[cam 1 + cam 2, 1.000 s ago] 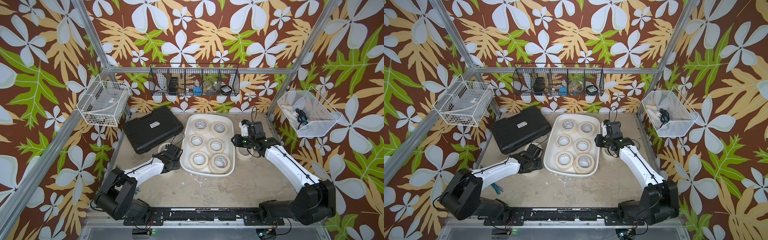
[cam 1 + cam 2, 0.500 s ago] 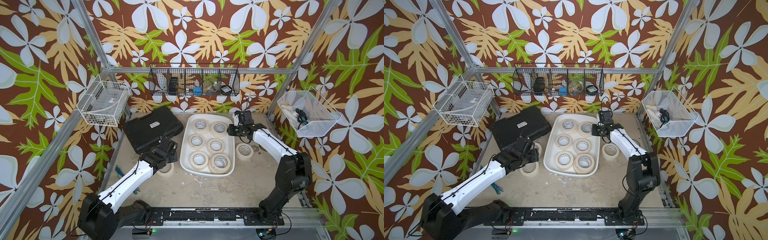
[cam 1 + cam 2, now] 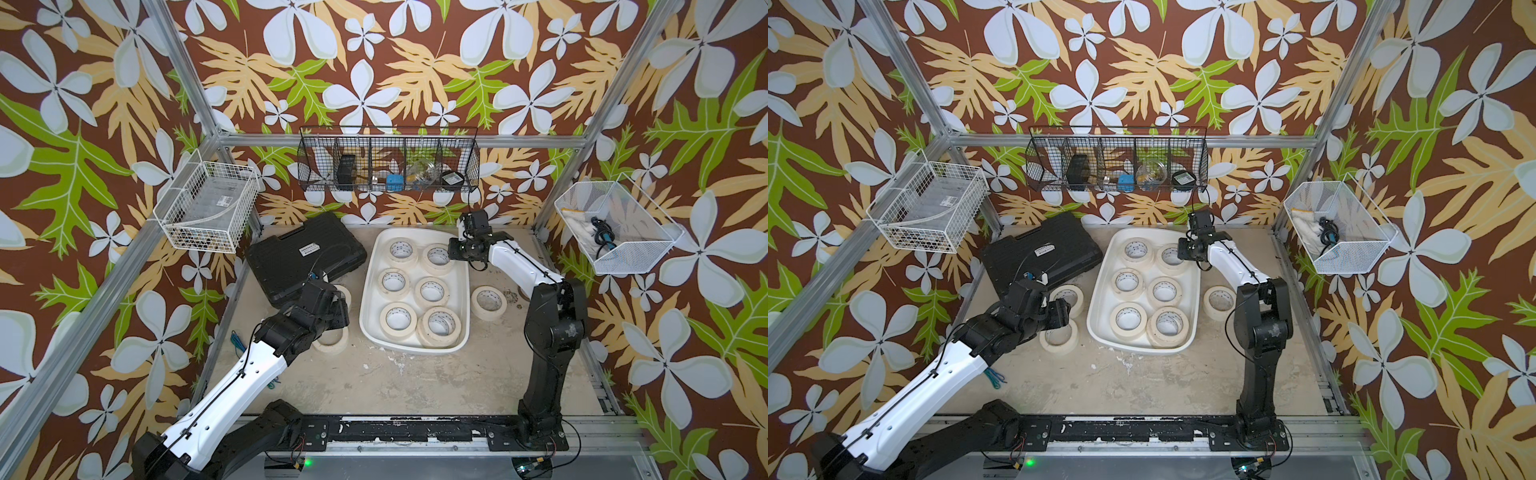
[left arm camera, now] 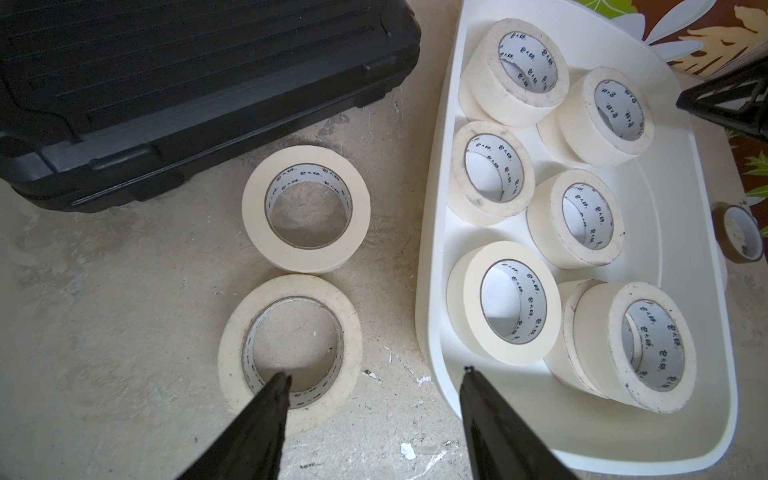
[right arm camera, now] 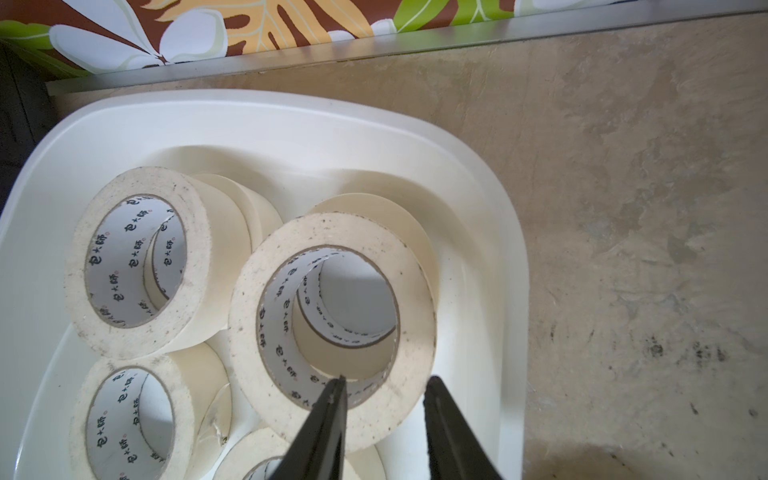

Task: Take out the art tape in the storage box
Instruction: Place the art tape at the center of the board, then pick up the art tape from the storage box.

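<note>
Showing both top views, six stacks of art tape (image 3: pixel 432 291) fill the storage box (image 3: pixel 1100 320). Left wrist: left pincer (image 4: pixel 374 376) gapes, empty. Right wrist: right pincer (image 5: pixel 384 384) straddles a roll's wall; squeeze firmly, lift straight.

Both top views high, facing down onto the whole bench, wrist views close above the storage box (image 4: pixel 432 266), shared.

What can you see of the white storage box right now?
The storage box is a shallow white glossy plastic tub with rounded corners, lying flat mid-table beside the black case. Six stacks of cream tape rolls remain inside. The right gripper straddles one far-corner roll's wall.
</note>
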Controlling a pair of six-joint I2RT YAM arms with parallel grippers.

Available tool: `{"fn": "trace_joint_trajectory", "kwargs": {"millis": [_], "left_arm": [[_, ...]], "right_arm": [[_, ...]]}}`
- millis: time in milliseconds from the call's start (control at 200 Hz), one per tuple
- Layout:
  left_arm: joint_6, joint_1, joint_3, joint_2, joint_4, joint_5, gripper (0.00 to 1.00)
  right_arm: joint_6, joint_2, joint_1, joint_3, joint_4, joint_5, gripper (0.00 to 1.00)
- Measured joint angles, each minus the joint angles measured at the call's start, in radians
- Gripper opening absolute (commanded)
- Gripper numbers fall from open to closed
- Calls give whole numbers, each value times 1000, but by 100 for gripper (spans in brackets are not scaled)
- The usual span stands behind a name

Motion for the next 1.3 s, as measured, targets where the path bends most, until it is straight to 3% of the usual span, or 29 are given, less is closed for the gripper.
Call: {"fn": "trace_joint_trajectory", "kwargs": {"millis": [420,1006,1296], "left_arm": [[15,0,-4,2,4,26,69],[23,0,-16,18,16,49,68],[23,0,-36,28,20,52,68]], "right_arm": [[-34,132,-1,153,-60,27,38],[-40,198,-1,198,-88,45,40],[-40,206,-2,208,-93,46,32]]}}
